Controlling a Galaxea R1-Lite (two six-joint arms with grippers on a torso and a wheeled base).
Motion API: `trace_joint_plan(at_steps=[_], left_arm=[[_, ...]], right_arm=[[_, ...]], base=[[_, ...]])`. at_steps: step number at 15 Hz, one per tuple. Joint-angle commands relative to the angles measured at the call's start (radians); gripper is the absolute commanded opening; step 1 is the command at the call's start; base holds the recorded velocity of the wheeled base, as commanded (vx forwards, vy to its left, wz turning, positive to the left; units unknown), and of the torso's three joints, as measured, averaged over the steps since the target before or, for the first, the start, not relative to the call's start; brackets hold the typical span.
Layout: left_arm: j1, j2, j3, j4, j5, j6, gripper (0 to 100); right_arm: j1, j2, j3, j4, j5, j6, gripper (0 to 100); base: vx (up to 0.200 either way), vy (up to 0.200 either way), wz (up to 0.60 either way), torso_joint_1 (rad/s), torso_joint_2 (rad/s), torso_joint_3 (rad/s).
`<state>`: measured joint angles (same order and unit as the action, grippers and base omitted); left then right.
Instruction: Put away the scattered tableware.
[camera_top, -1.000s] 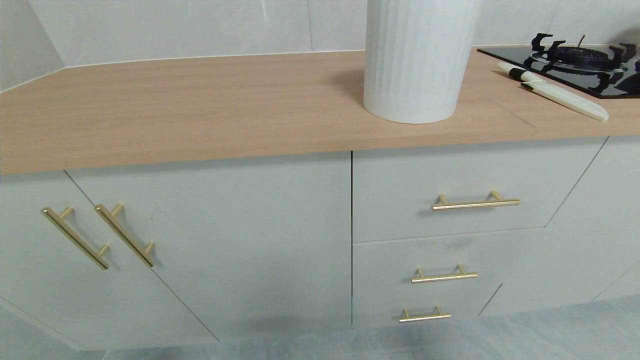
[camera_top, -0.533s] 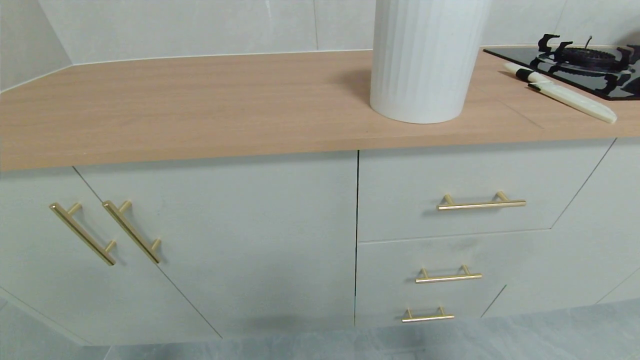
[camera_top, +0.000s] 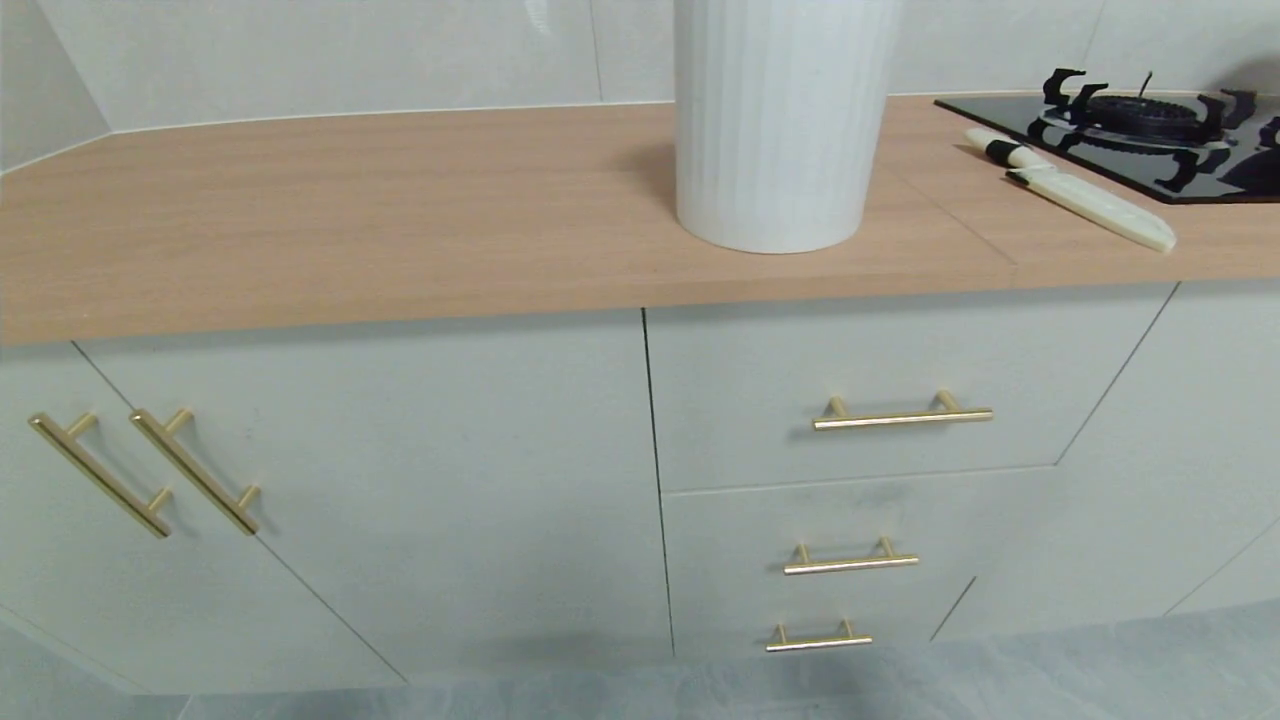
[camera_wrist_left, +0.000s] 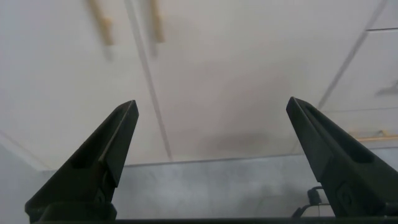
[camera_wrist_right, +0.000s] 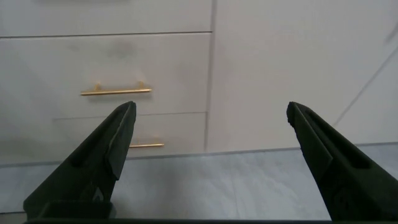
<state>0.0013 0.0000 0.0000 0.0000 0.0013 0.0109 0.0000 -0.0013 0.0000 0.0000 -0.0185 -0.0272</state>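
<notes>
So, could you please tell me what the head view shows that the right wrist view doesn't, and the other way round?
The head view gives the wooden countertop with the white ribbed container standing on it, the knife lying beside the black stove, and the two slanted cabinet door handles. The right wrist view gives the right gripper, open and empty, low in front of the drawers. Both share the pale drawer fronts with gold drawer handles and the grey floor.

White ribbed container (camera_top: 780, 120) on wooden countertop (camera_top: 350, 220), knife (camera_top: 1070, 188) beside stove (camera_top: 1140, 140)
</notes>
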Motion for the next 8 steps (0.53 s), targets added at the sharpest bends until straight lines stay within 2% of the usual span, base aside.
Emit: trace_joint_plan(at_steps=[1,4,8], left_arm=[[0.000,0.002,0.000,0.000,0.000,0.000,100],[0.000,0.002,0.000,0.000,0.000,-0.002,100],[0.000,0.002,0.000,0.000,0.000,-0.006,100]], right_arm=[[0.000,0.001,0.000,0.000,0.000,0.000,100],[0.000,0.001,0.000,0.000,0.000,0.000,100],[0.000,0.001,0.000,0.000,0.000,0.000,100]], base=[[0.000,-0.200,0.00,-0.002,0.01,0.002],[0.000,-0.200,0.00,0.005,0.00,0.005],[0.000,0.000,0.00,0.000,0.00,0.000]])
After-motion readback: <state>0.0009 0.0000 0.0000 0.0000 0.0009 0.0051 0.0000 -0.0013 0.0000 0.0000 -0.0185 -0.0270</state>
